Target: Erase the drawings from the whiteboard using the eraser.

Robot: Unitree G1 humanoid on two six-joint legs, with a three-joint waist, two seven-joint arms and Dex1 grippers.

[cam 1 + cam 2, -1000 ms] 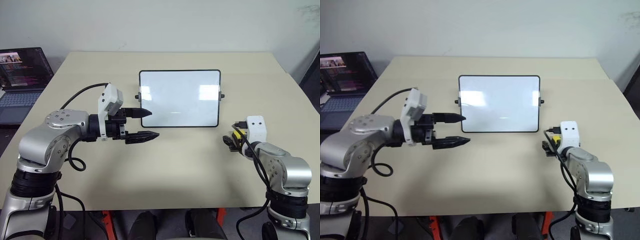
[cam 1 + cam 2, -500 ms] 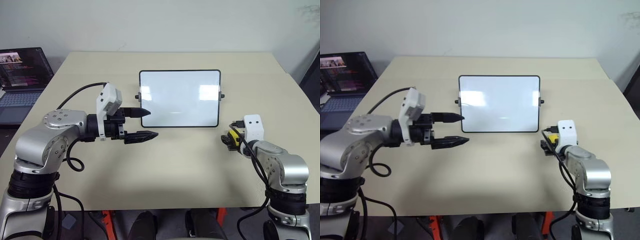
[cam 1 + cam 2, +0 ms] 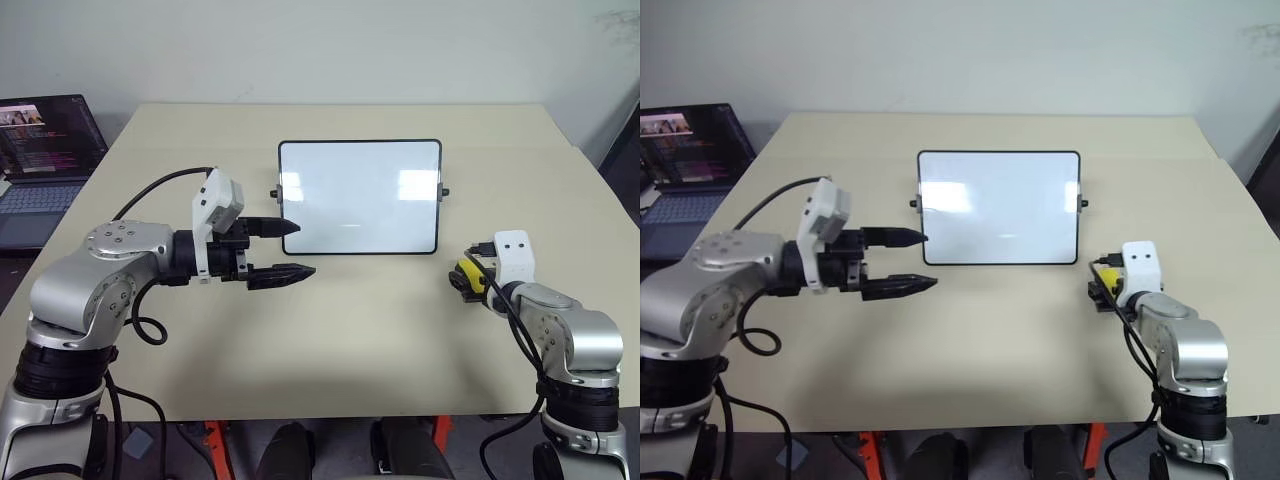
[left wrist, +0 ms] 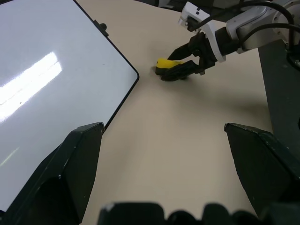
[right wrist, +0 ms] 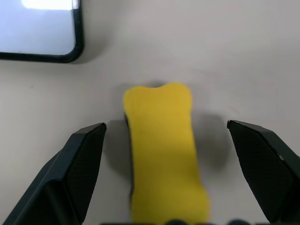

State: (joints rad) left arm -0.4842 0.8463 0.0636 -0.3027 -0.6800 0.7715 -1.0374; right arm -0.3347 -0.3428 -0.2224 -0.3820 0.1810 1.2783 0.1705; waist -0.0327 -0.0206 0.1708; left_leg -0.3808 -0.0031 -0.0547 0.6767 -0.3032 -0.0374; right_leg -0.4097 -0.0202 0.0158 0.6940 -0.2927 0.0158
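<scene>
I can read no text, label, brand or number anywhere. My whiteboard (image 3: 359,197) shows a blank white face, and the lines on the laptop screen (image 3: 50,135) at my left are too small to make out.

Beige table (image 3: 330,340) against pale wall (image 3: 330,50), open laptop (image 3: 45,150) beside it

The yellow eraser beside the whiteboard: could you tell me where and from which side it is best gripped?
Grip the eraser across its narrower waist, on the two long sides. It lies flat on the table, lengthwise between the right gripper, whose open jaws already flank it with a gap on each side. Probably come from above and behind along its length, then close.
</scene>
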